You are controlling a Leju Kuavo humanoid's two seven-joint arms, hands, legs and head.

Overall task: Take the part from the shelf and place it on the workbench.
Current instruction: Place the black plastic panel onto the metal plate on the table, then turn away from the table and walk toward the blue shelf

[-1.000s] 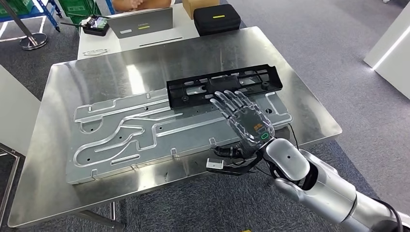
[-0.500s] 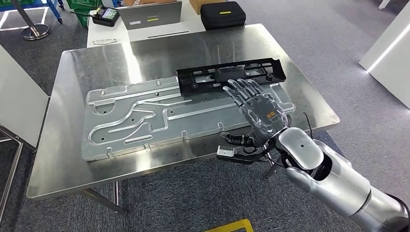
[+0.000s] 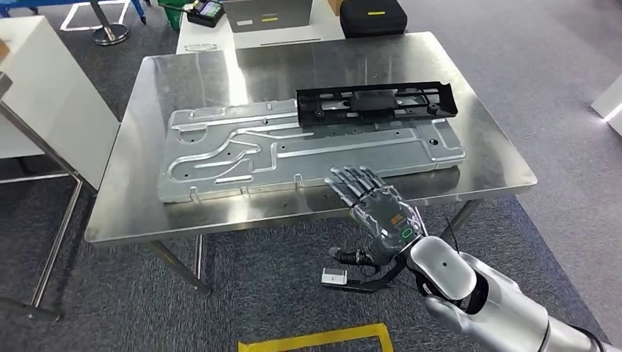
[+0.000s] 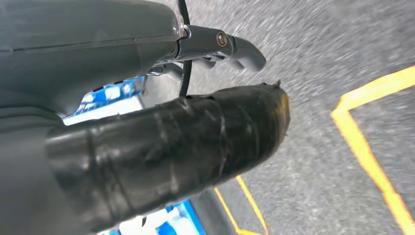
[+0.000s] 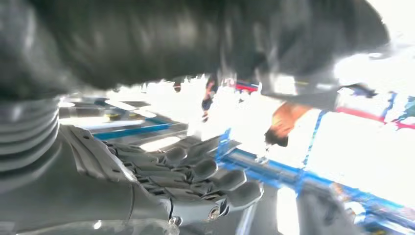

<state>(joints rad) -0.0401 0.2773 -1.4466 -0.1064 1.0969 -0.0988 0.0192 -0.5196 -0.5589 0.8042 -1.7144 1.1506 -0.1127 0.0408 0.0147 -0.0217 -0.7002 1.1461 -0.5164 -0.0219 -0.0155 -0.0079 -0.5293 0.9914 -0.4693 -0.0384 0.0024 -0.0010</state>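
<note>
1 black part point(image 3: 375, 101) lies upper right of the frame, on the grey plate point(image 3: 242, 158) on the workbench point(image 3: 484, 172). The right hand point(image 3: 372, 207), lower centre, is empty, fingers spread. Left hand point(image 4: 147, 58): cannot tell. Withdrawal should stay level, avoiding the bench edge.

Right hand point(image 3: 375, 209) empty, fingers point(image 3: 350, 182) outstretched

L hand point(image 4: 147, 98) close to cam: grey cover, thick dark taped thumb, fingers point(image 4: 244, 49) extended, holding nothing. Below: grey carpet floor point(image 4: 318, 58) w/ yellow tape lines point(image 4: 362, 147).
</note>
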